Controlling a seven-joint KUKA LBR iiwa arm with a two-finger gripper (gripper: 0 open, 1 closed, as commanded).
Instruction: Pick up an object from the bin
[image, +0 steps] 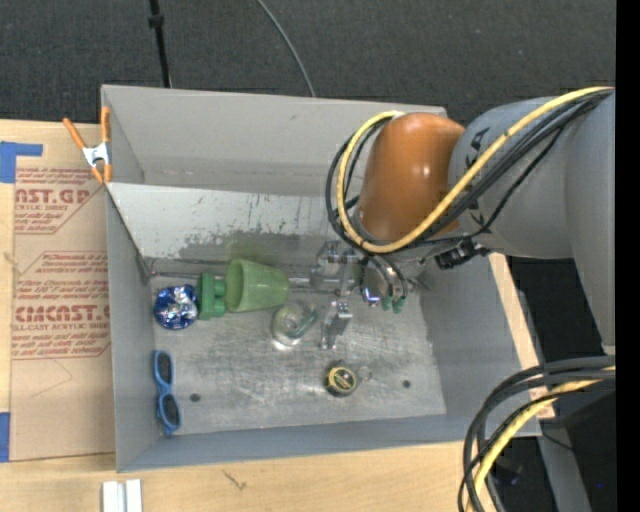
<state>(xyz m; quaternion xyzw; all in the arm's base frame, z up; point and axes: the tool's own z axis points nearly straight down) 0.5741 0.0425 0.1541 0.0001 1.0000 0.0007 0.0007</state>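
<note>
Approach step. Claw (336, 320) sat low at frame centre, just right of clear glass (288, 327), below-right of green cup (255, 285). Claw's spread: could not tell. Next move likely needed: centring over glass, then closing.

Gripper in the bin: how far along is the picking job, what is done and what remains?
Done: nothing lifted; green cup, clear cup, blue ball, blue sunglasses and round dark disc lie on the bin floor. In hand: the gripper sits right of the clear cup. Left: grasping and lifting one thing.
</note>
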